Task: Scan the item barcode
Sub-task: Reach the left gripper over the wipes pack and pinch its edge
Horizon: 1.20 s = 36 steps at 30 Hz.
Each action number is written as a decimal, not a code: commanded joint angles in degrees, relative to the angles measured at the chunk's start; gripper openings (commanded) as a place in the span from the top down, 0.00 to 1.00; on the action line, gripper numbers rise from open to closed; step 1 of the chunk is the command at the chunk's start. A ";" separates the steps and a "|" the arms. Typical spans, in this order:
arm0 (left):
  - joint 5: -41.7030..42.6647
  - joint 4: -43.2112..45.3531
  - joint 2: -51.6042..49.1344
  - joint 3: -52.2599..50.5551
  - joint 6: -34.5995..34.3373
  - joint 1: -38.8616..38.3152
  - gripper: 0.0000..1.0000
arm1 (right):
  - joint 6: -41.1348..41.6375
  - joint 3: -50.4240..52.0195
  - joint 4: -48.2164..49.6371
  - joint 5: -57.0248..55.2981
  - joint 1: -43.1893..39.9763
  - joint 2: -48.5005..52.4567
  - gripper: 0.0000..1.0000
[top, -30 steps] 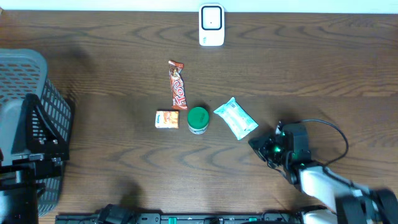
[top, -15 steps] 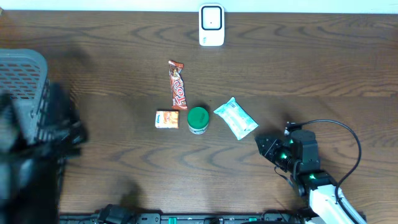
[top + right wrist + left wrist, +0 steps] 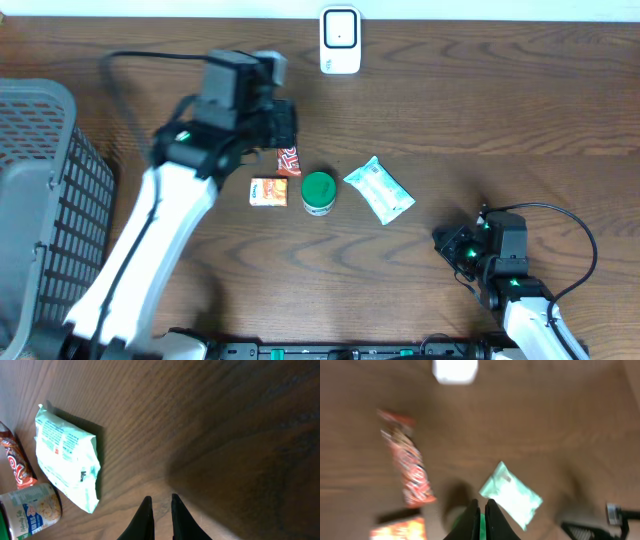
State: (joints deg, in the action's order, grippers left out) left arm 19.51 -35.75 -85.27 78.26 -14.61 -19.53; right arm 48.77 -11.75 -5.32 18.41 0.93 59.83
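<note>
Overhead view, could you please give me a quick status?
Left end effector shut, empty, above candy bar. Right end effector nearly shut, empty. Scanner unobstructed.

No readable text, candy bar (image 3: 288,160) lettering mostly covered

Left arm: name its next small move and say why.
Probably open the left gripper and lower it toward the red candy bar. Its fingers are pressed together, holding nothing, and the bar lies flat on the table, untouched and unscanned.

Mock shop checkout: barcode scanner (image 3: 340,41), grey basket (image 3: 40,190), packaged snacks, wooden table (image 3: 520,110).
</note>
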 commanded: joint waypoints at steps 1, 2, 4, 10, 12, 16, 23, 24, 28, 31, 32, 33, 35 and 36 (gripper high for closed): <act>7.10 0.00 -5.97 0.35 -0.72 -2.47 0.93 | -0.39 -0.68 -0.09 -0.11 -0.35 -0.17 0.91; 7.08 -0.04 -7.72 0.35 -0.68 -2.99 0.93 | -0.35 -0.68 -0.07 -0.52 -0.35 -0.07 0.91; 7.06 -0.04 -10.73 0.35 -0.42 -3.82 0.93 | 1.20 -0.68 -0.02 -1.29 -0.35 0.68 0.91; 7.10 0.24 -17.62 0.35 0.42 -5.70 0.93 | 2.89 -0.68 3.28 -0.31 1.07 6.19 0.86; 7.08 0.72 -17.97 0.35 1.38 -6.14 0.93 | 2.89 -0.68 4.87 -0.33 2.10 8.13 0.85; 7.06 2.69 -17.92 0.46 2.14 -6.84 0.93 | 3.21 -0.68 9.53 -0.33 4.35 12.31 0.80; 7.04 5.31 -18.25 0.46 2.12 -9.51 0.93 | 7.52 -0.68 16.37 -1.01 7.34 20.50 0.79; 6.84 6.23 -18.71 0.46 2.08 -10.69 0.93 | 8.22 -0.68 17.88 -0.96 7.43 22.56 0.78; 6.86 7.61 -20.68 0.46 1.27 -12.37 0.93 | 8.48 -0.68 19.78 -0.96 7.43 25.92 0.78; 6.84 8.28 -23.61 0.46 0.07 -12.55 0.93 | 8.46 -0.68 19.93 -0.96 7.43 27.23 0.77; 6.86 8.48 -24.63 0.46 -0.48 -12.55 0.93 | 8.46 -0.68 19.91 -0.96 7.43 27.34 0.77; 6.86 8.70 -25.62 0.46 -0.76 -12.52 0.93 | 8.44 -0.68 19.91 -0.96 7.43 27.34 0.77; 6.88 9.55 -28.68 0.46 -1.66 -12.55 0.93 | 8.46 -0.68 19.91 -0.96 7.43 27.34 0.76; 6.91 9.81 -29.44 0.46 -2.10 -12.55 0.93 | 8.44 -0.68 19.91 -0.96 7.43 27.34 0.75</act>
State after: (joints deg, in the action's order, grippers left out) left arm 25.82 -26.70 -111.68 78.26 -14.87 -32.27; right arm 56.66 -15.70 18.11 22.37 7.94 83.26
